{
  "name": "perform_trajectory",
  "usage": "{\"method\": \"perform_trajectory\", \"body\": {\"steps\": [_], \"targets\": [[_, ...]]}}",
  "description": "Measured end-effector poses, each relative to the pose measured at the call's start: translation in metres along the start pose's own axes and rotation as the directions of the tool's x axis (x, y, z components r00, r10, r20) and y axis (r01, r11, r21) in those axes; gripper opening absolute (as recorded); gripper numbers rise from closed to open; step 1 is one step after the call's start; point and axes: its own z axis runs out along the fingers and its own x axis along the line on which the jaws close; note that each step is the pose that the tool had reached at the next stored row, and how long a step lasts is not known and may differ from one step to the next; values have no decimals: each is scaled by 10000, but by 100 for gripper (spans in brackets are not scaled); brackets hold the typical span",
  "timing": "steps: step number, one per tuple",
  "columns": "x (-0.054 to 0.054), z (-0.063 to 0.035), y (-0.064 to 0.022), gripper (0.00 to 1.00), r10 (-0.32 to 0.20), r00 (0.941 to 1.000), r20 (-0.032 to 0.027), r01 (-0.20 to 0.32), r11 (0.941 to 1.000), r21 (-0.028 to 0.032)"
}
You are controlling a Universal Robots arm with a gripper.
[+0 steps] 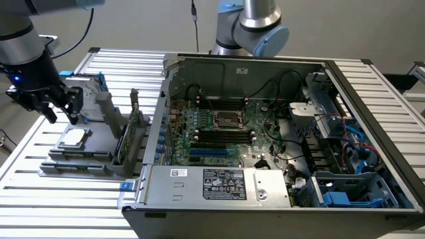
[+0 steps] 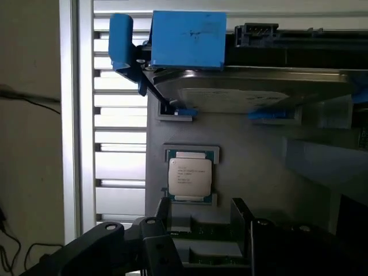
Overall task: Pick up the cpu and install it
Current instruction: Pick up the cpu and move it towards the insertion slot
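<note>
The pincer point(image 1: 61, 118) hangs low over the exterior view's left side of the tabletop point(image 1: 66, 204). Its two black fingers point(image 1: 71, 115) stand apart and there is nothing between them. In the wrist view the pincer point(image 2: 202, 214) is also wide, with one finger point(image 2: 163, 209) on each side of a gap.

Just under and beside the fingertips lies the cpu point(image 1: 74, 137). It is a small flat square with a dull silver top. It rests flat in a little frame on a grey holder point(image 1: 99, 149), and the pincer is not touching it. In the wrist view the cpu point(image 2: 190, 175) has tiny writing on its top and sits on the grey holder point(image 2: 253, 172).

Near the cpu, on the same holder, leans a hard drive point(image 1: 85, 99) in a blue frame point(image 2: 188, 37). It is tilted up on its edge.

Well apart, toward the exterior view's right, stands a big open computer case point(image 1: 252, 72). Inside it lies a green board point(image 1: 206, 124) with a square silver-grey socket point(image 1: 229, 119) in the middle. A silver power box point(image 1: 219, 183) sits at the near side of the case.
</note>
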Motion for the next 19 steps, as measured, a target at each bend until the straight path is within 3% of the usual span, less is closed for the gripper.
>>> {"method": "perform_trajectory", "body": {"steps": [5, 13, 15, 16, 19], "targets": [[-8, 51, -37, 54, -4, 10000, -22, 4, 9999, -138], [-12, 172, -53, 54, -7, 10000, -24, 6, 9998, -205], [-12, 199, -55, 56, -7, 10000, -23, 6, 9997, -225], [-9, 211, -55, 62, -7, 10000, -24, 6, 9997, -236], [2, 243, -56, 62, -10, 10000, -22, 9, 9996, -276]]}}
